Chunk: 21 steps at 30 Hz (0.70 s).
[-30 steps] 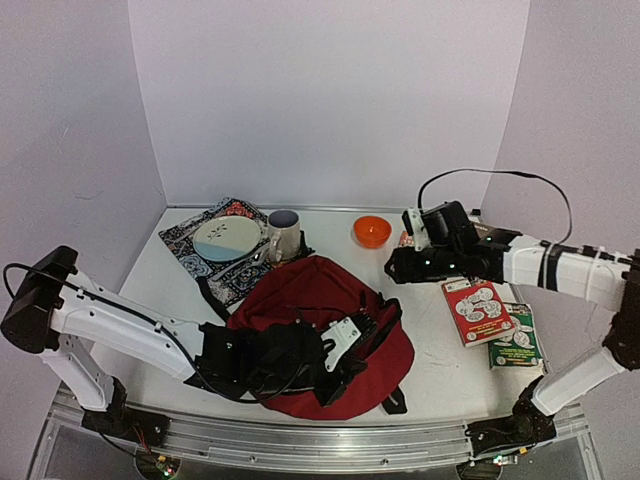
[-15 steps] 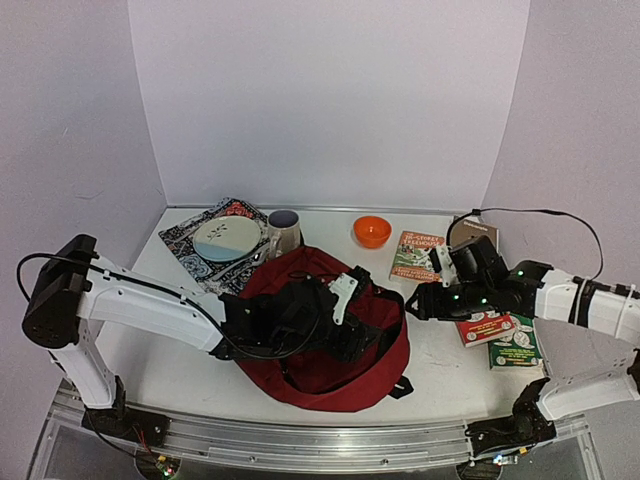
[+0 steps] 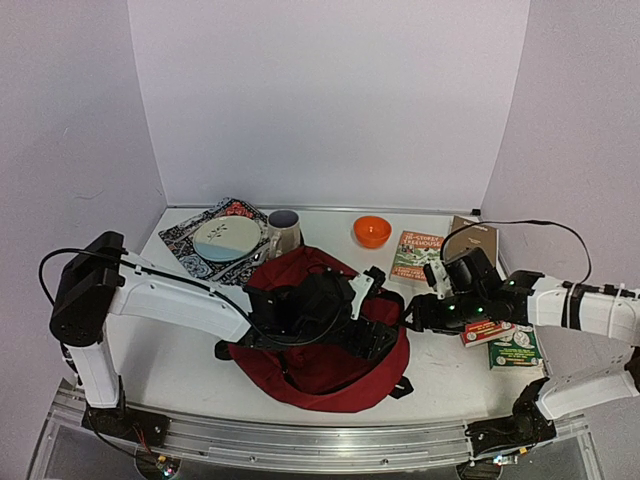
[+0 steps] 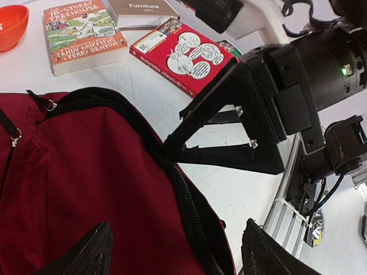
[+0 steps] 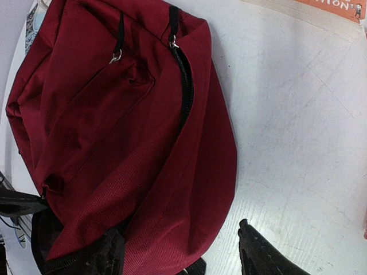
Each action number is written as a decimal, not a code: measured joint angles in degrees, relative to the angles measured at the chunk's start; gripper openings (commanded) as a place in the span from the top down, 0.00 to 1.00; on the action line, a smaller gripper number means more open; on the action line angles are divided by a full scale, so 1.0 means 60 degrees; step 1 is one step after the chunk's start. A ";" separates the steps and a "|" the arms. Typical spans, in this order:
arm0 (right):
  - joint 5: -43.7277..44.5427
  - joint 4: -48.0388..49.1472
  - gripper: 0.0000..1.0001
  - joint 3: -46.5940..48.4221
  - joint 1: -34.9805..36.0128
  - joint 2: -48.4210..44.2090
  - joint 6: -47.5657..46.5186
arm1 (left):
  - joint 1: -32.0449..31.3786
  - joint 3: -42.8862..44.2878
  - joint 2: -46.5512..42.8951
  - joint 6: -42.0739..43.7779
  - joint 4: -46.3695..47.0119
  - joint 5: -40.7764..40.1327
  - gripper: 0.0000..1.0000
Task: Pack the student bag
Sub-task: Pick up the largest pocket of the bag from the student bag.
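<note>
Just beneath left tool (image 4: pixel 175 252), student bag (image 4: pixel 86 189)

table (image 3: pixel 450 372) | white | on it: student bag (image 3: pixel 322 366), orange bowl (image 3: pixel 371 231), patterned cloth (image 3: pixel 180 240), books (image 3: pixel 417 252)

Top view: the left arm (image 3: pixel 180 300) lies across the bag (image 3: pixel 330 370) and hides its middle. Right of the bag, the right arm (image 3: pixel 560 300) covers most of the red book (image 3: pixel 480 333) and part of the green book (image 3: pixel 517 347); their print is too small to read.

Left wrist view: the bag runs off the left and bottom edges. Beyond it, the orange bowl (image 4: pixel 10 23) and brown book (image 4: pixel 140 8) are clipped. Of the left tool (image 4: pixel 178 255), only the tips show.

Right wrist view: the bag is cut off at the top and bottom. Of the right tool (image 5: pixel 183 252), only the tips show, and of the orange book (image 5: pixel 344 4), only a corner.
</note>
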 measured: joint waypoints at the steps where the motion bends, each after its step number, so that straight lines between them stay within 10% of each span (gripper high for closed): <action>1: -0.0031 0.0033 0.32 0.0000 0.0009 0.0012 0.0001 | 0.0016 0.0088 0.0094 -0.0009 -0.0053 0.0059 0.23; 13: -0.0459 0.0409 0.32 0.0000 0.0133 0.0666 -0.0007 | 0.0484 0.0334 0.0603 -0.0068 -0.0685 0.0403 0.98; 21: 0.0211 0.0384 0.48 0.0097 0.0137 0.1543 -0.0203 | 0.0685 0.0131 -0.0560 0.0148 -0.1644 -0.0032 1.00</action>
